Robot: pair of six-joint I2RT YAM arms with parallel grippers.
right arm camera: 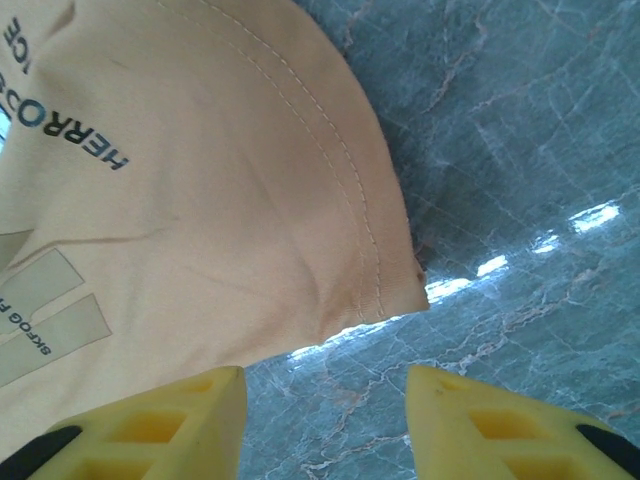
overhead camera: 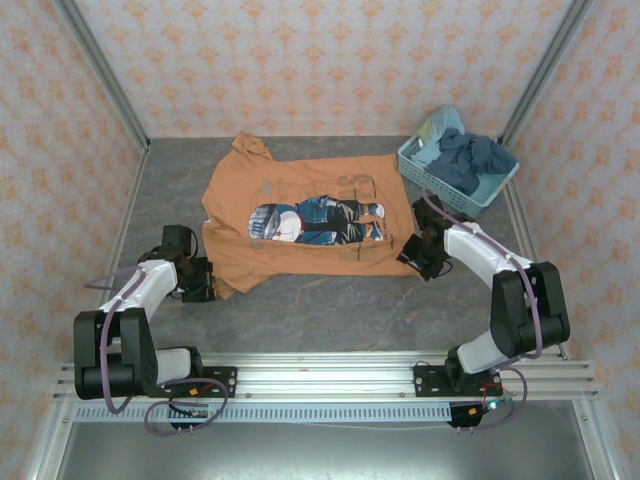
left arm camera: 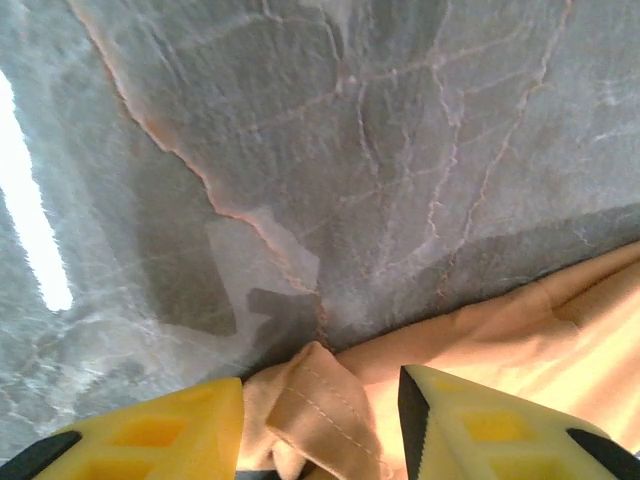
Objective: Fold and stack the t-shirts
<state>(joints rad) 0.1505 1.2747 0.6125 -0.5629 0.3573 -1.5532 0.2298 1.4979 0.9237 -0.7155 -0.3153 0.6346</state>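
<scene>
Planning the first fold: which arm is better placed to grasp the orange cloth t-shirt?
Probably left. A bunched edge of the orange cloth t-shirt lies between the open left fingers; the right fingers stand over grey marble table, the hem corner ahead of them.

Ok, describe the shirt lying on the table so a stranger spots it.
On the grey marble table, spread out at its middle, lies the orange t-shirt. Unlike the blue shirts heaped in the far-right basket, it carries a blue-and-dark chest print.
</scene>
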